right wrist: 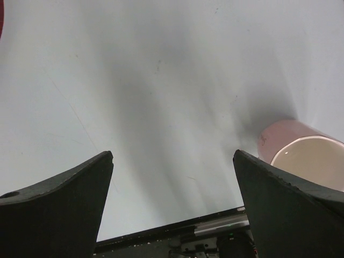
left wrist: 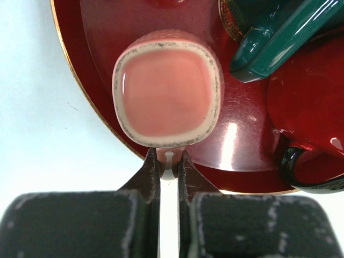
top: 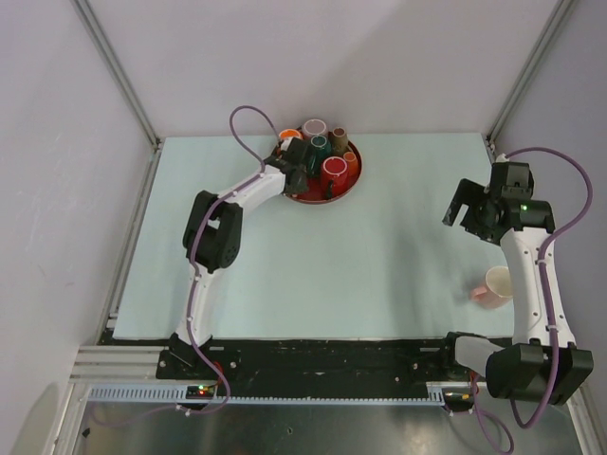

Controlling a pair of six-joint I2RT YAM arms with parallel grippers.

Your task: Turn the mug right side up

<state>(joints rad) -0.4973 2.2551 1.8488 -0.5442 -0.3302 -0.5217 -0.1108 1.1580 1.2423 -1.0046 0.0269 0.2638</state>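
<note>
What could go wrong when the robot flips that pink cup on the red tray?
1. The left hand pinches only the thin handle of the upside-down pink mug, so the mug might swivel or slip out while turning.
2. The green mug and the red mug sit close by on the tray; a swinging mug could knock them.

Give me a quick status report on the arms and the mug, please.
Left gripper shut on handle of pink mug, base-up on red tray. Right gripper open, away over the table. Green mug and red mug close alongside.
</note>
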